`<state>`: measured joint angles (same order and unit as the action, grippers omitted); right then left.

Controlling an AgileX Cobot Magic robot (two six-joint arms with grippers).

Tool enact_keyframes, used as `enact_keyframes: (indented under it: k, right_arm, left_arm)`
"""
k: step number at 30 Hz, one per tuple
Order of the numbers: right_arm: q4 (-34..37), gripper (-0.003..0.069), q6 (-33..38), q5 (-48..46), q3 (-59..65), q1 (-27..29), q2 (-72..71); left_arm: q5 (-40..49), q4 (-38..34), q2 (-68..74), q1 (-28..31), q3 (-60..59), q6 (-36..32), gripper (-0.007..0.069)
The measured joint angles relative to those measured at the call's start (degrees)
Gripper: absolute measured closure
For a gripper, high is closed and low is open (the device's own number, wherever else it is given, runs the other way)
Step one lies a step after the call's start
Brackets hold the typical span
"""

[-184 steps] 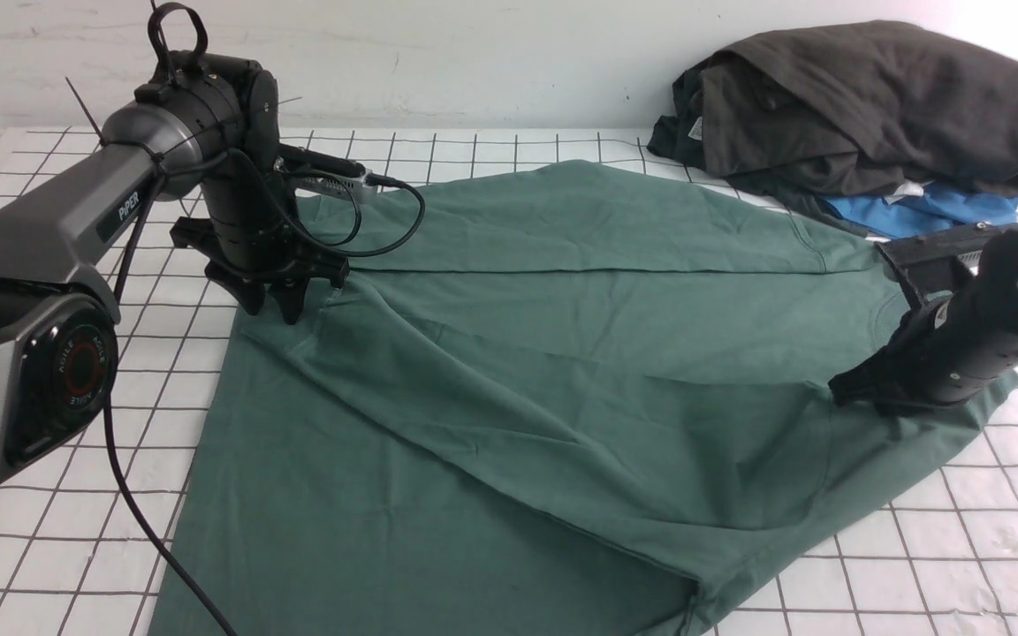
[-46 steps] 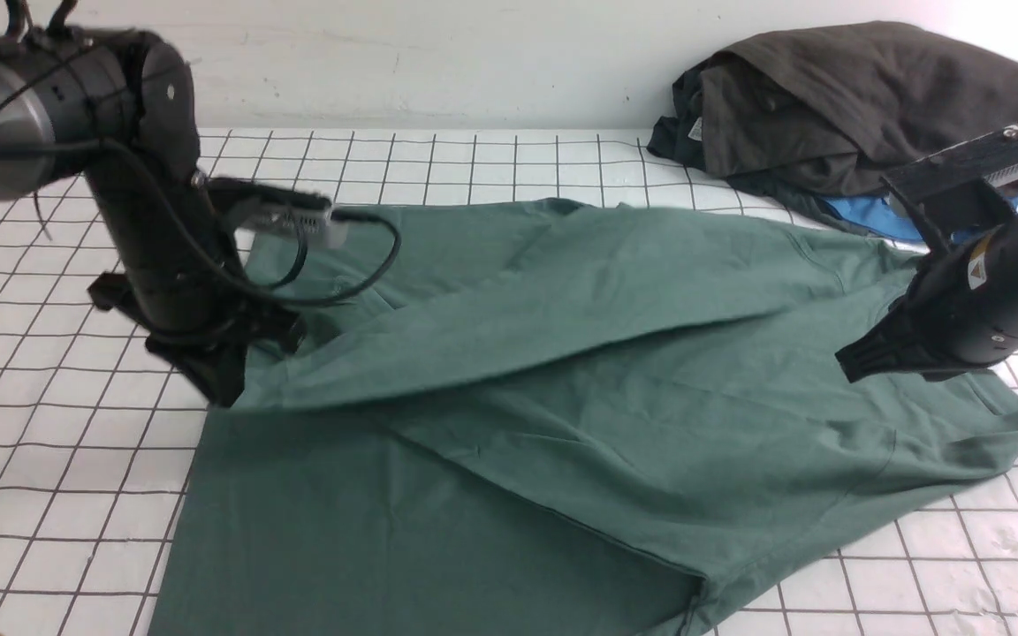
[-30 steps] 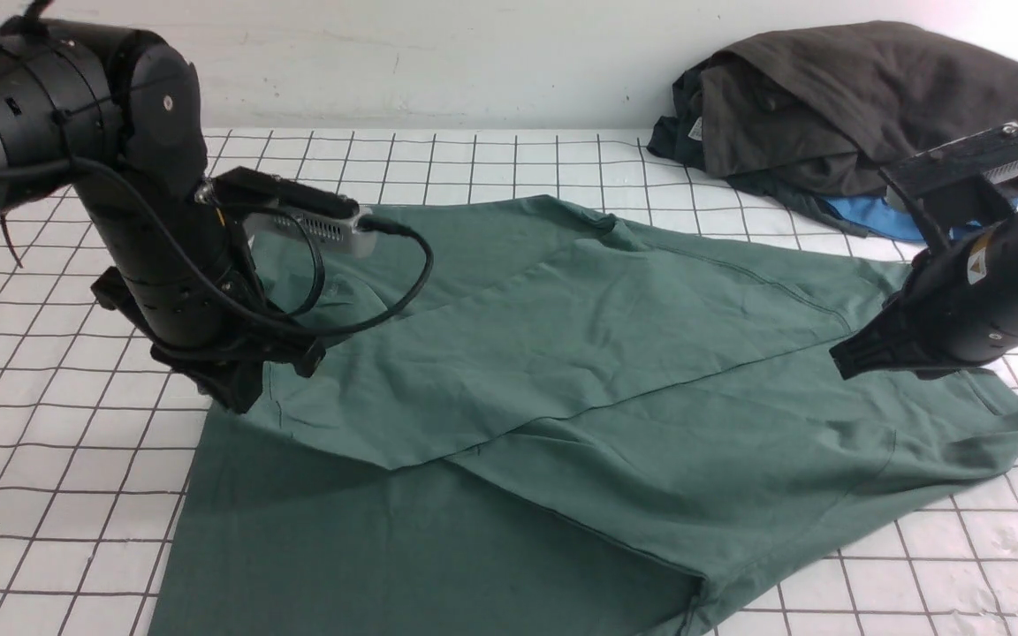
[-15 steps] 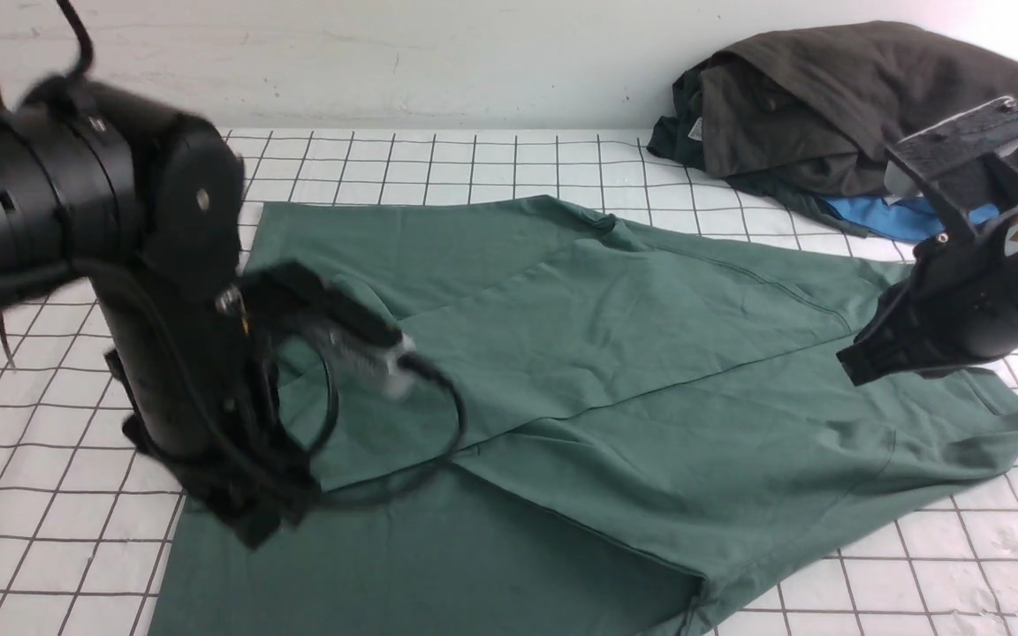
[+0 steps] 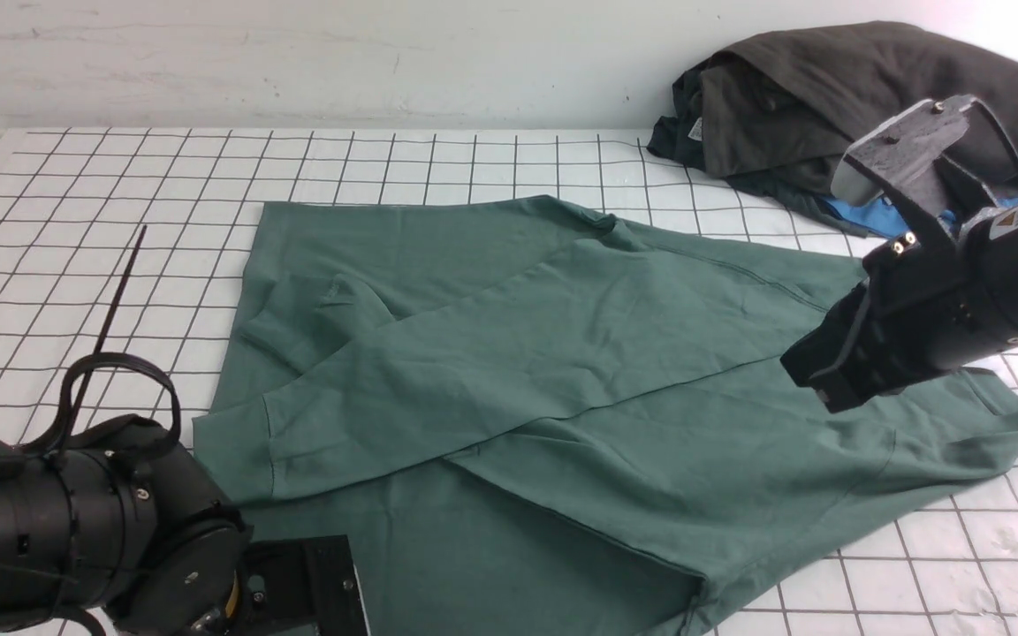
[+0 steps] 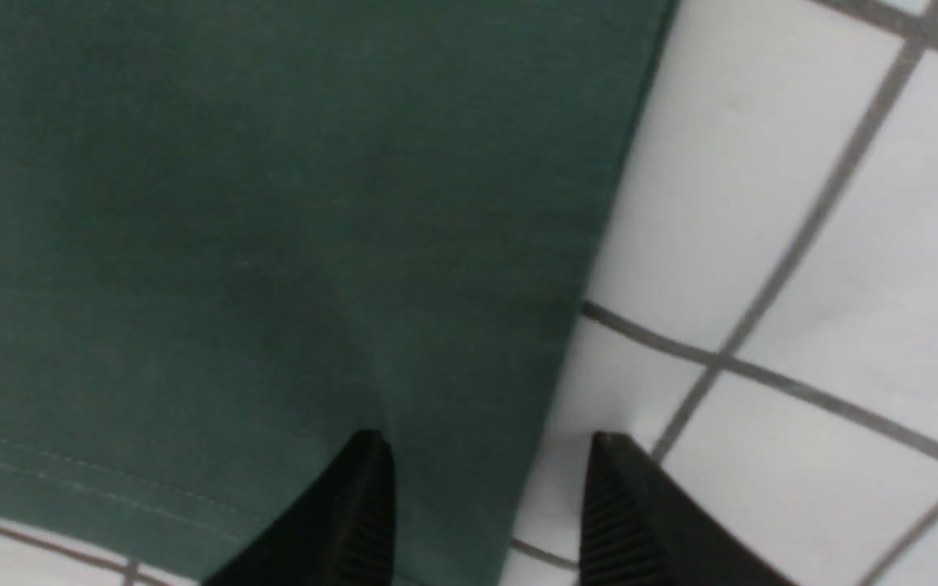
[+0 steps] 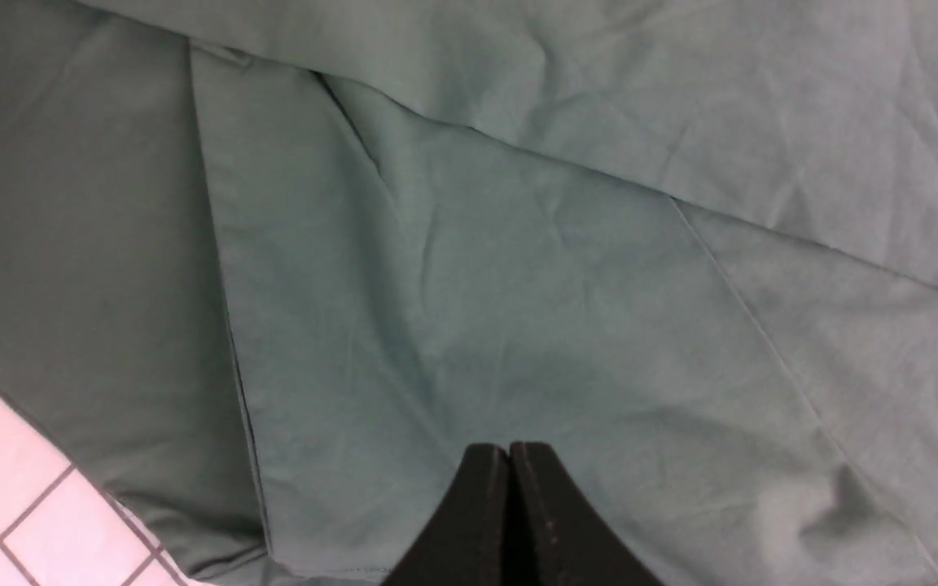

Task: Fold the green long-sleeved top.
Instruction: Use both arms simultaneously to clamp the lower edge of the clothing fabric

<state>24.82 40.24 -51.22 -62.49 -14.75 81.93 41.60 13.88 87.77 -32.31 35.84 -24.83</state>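
The green long-sleeved top [image 5: 562, 371] lies spread on the gridded table, with one sleeve folded across its body and that sleeve's cuff [image 5: 235, 459] near the left edge. In the left wrist view, my left gripper [image 6: 485, 448] is open low over the top's [image 6: 233, 244] side edge by the stitched hem. One finger is over cloth, the other over the table, and they grip nothing. In the front view both arms show. My right gripper [image 5: 814, 380] [image 7: 510, 448] hovers shut and empty over the top's [image 7: 518, 285] right part.
A heap of dark grey-brown garments [image 5: 862, 106] with a bright blue garment [image 5: 880, 216] under it sits at the back right, just behind my right arm. The white gridded table [image 5: 120, 177] ends at a wall behind.
My left gripper let go of the sleeve, which now lies across the body. The arm drew back to the near left corner. My right gripper shifted slightly left and rose.
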Motion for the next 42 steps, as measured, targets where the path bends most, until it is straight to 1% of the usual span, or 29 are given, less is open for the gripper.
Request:
enact_keyframes:
  k: [2, 5, 6, 8, 11, 17, 22, 23, 24, 26, 28, 31, 34, 38, 42]
  right_arm:
    - [-0.4, 0.0673, 0.1, -0.1, 0.0, 0.0, -0.1]
    - [-1.7, 0.0673, 2.2, -1.1, 0.0, -0.2, -1.1]
    - [-1.8, 0.0673, 2.6, -1.2, 0.0, -0.3, -1.1]
    - [-2.2, 0.0673, 7.1, -1.8, 0.0, -2.1, -4.8]
    - [-3.2, 0.0673, 9.9, -2.2, 0.0, -4.2, -8.5]
    - [-10.0, 0.0659, 9.0, -5.1, 4.2, -5.2, -9.4]
    - [-21.1, 0.0517, 11.2, -0.9, 15.1, -5.6, -7.7]
    - [-25.7, 0.0453, 11.7, 2.5, 18.4, -5.6, -6.2]
    - [-27.0, 0.0445, 11.8, 3.6, 18.8, -5.6, -5.9]
    - [-34.3, 0.0366, 11.1, 11.1, 23.7, -5.6, -2.4]
    - [-40.1, 0.0323, 8.8, 17.4, 25.9, -5.6, 0.3]
    - [-50.3, 0.0304, 0.9, 24.3, 27.5, -5.6, 5.8]
    - [-59.7, 0.0322, -9.0, 26.5, 27.0, -5.7, 8.1]
    - [-71.2, 0.0379, -22.1, 27.2, 27.0, -5.8, 8.6]
    - [-78.5, 0.0408, -30.9, 28.6, 27.2, -5.7, 9.1]
  left_arm:
    - [-1.5, 2.0, 0.0, 0.0, 0.0, 3.0, 0.0463]
    - [-1.1, 3.3, -0.6, 0.0, 0.0, 6.5, 0.0582]
    - [-0.9, 3.3, -0.9, 0.0, 0.0, 6.9, 0.0592]
    - [1.2, 3.3, -3.4, 0.0, 0.3, 9.7, 0.0623]
    - [3.1, 3.7, -8.0, 0.0, 0.4, 10.9, 0.0626]
    - [3.7, 5.0, -14.5, 0.1, 0.5, 11.0, 0.0625]
    - [3.2, 4.9, -15.7, 0.2, 0.5, 11.6, 0.0625]
    - [3.1, 4.8, -15.7, 0.2, 0.5, 12.1, 0.0625]
    - [3.1, 4.8, -15.7, 0.2, 0.5, 12.2, 0.0625]
    - [3.1, 4.8, -15.7, 0.2, 0.5, 12.5, 0.0625]
    - [3.3, 4.8, -15.9, 0.2, 0.5, 12.5, 0.0625]
    - [3.3, 4.5, -17.1, 0.2, 0.5, 12.6, 0.0625]
    - [3.3, 4.1, -18.8, 0.2, 0.5, 12.7, 0.0625]
    - [3.5, 3.9, -21.3, 0.2, 0.5, 12.7, 0.0625]
    - [3.5, 3.9, -22.8, 0.2, 0.5, 12.7, 0.0625]
